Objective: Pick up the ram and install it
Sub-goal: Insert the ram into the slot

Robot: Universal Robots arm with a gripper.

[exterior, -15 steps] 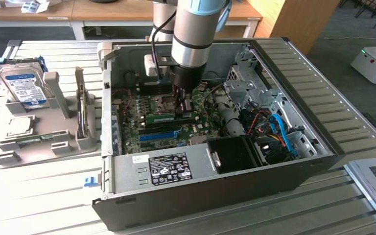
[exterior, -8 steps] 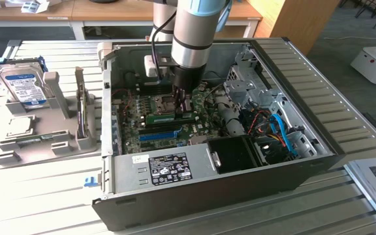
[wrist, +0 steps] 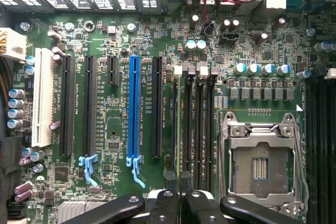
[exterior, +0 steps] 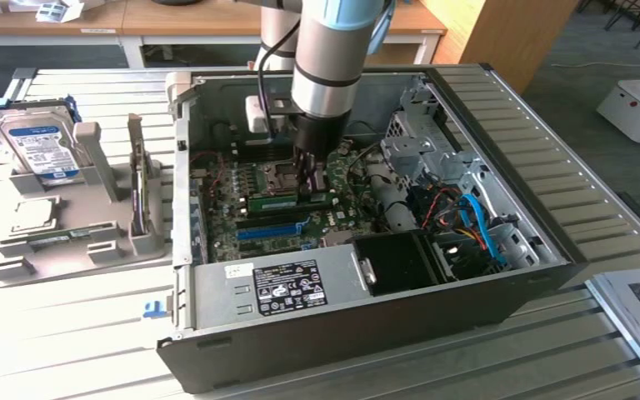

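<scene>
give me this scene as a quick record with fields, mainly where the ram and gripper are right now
setting: open pc case on a slatted table
gripper: down inside the case, over the memory slots
ram: green stick just under the gripper, lying along the slots; seated or not, cannot tell
blue slot: empty
cpu socket: empty, beside the memory slots
hard drive: upright in the grey holder, outside the case at the exterior view's left
</scene>
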